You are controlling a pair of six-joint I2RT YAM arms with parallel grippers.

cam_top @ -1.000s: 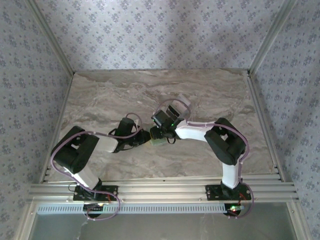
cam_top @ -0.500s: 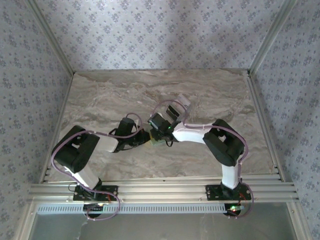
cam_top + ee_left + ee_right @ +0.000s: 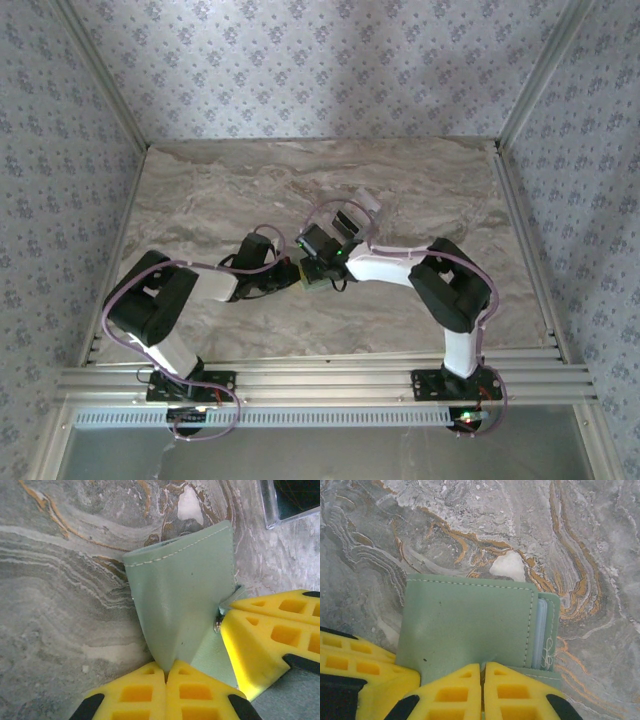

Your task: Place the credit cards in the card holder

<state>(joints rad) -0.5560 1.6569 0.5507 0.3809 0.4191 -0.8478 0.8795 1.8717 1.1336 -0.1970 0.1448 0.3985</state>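
Marbled grey stone is serving as the counter, with flowered wallpaper closing it in on three sides. Both arms are meeting near the middle, over the card holder.

The left jaws are pinching shut on one edge of the card holder, their yellow fingers pressing together on the green material, which is creasing and lifting off the stone there. The right jaws are closing on a neighbouring edge, yellow fingers touching tip to tip over the stitched flap. At the holder's open side a pale strip is showing under the flap; whether that is a card or a lining I cannot tell.

A clear plastic box is lying open on the counter just beyond the right wrist, something dark in it and its clear other part close beside it, apart from the holder. A corner of the box is showing in the left wrist view.

By my reading, the step in hand is getting the holder gripped and opened, with no loose card being carried yet. Next, the flap likely needs spreading, one arm holding the holder steady while the other is letting go and reaching for a card.
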